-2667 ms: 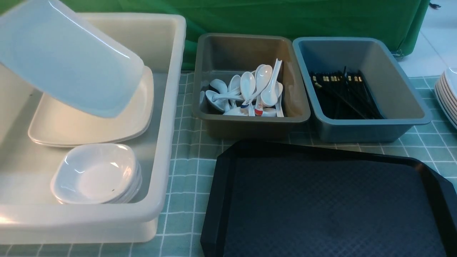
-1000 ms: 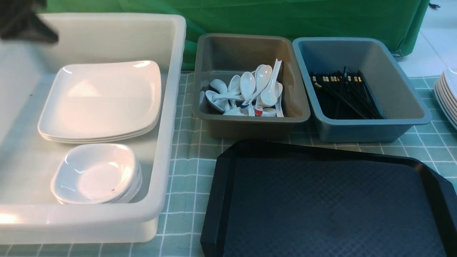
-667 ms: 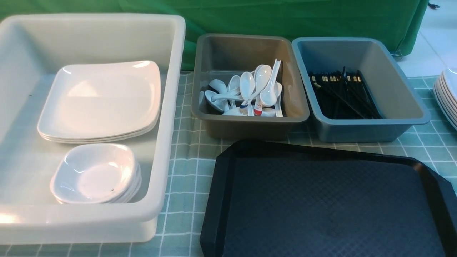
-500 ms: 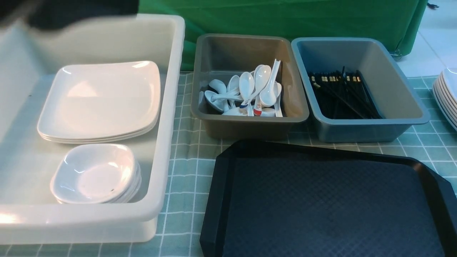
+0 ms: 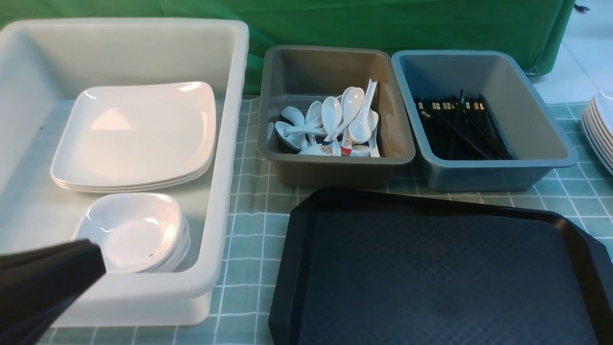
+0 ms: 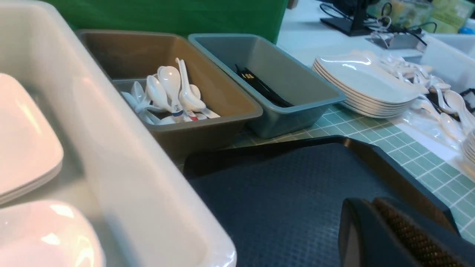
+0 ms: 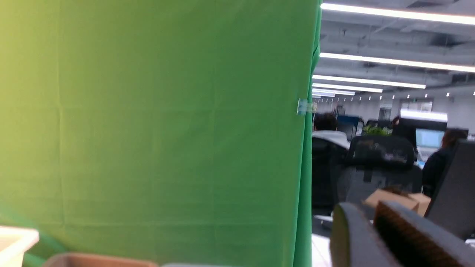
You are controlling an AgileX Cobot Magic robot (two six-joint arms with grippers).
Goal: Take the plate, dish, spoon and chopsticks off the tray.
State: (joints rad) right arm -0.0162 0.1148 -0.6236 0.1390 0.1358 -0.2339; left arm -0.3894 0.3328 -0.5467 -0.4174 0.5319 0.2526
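The black tray [image 5: 431, 278] lies bare at the front right; it also shows in the left wrist view [image 6: 282, 193]. The large white plate [image 5: 136, 134] lies on top of a stack in the white tub [image 5: 225, 191]. Small white dishes [image 5: 139, 232] are stacked in front of it. Several white spoons [image 5: 335, 124] lie in the grey-brown tub. Black chopsticks [image 5: 459, 129] lie in the blue-grey tub. My left gripper [image 5: 72, 268] is a dark blur at the tub's front corner; in its wrist view [image 6: 371, 204] it is shut and empty above the tray. My right gripper [image 7: 371, 209] is partly open, empty and raised before a green curtain.
The grey-brown tub [image 5: 335, 165] and the blue-grey tub [image 5: 498, 167] stand side by side behind the tray. A stack of white plates [image 5: 601, 129] sits at the right table edge, with loose spoons [image 6: 441, 100] beyond it. A green curtain hangs behind the table.
The plate, held tilted above the tub 2.7 s ago, now lies flat on the stack. My left arm left the upper left and now shows at the lower left.
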